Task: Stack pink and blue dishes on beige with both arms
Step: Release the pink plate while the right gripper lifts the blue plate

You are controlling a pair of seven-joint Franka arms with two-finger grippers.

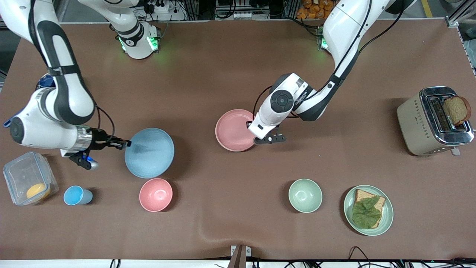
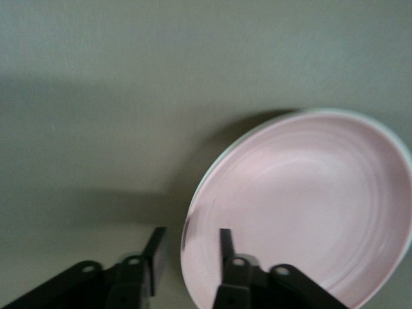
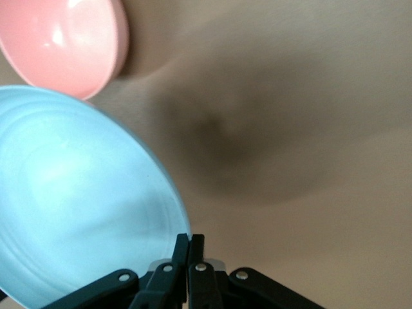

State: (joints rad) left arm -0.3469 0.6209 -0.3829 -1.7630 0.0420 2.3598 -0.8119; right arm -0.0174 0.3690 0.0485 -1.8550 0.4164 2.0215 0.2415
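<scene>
My right gripper (image 1: 125, 143) is shut on the rim of the light blue plate (image 1: 149, 152), which it holds tilted above the table near the right arm's end. In the right wrist view the gripper (image 3: 189, 243) pinches the blue plate (image 3: 77, 193) at its edge. The pale pink plate (image 1: 233, 130) lies near the table's middle. My left gripper (image 1: 256, 140) is open, its fingers straddling that plate's rim on the left arm's side. The left wrist view shows one finger (image 2: 224, 239) over the pink plate (image 2: 309, 199) and the other outside it. The beige plate is out of view.
Nearer the front camera stand a pink bowl (image 1: 156, 194), a small blue cup (image 1: 76, 195), a clear box (image 1: 28, 182), a green bowl (image 1: 305, 195) and a green plate with bread and a leaf (image 1: 368, 210). A toaster (image 1: 433, 121) sits at the left arm's end.
</scene>
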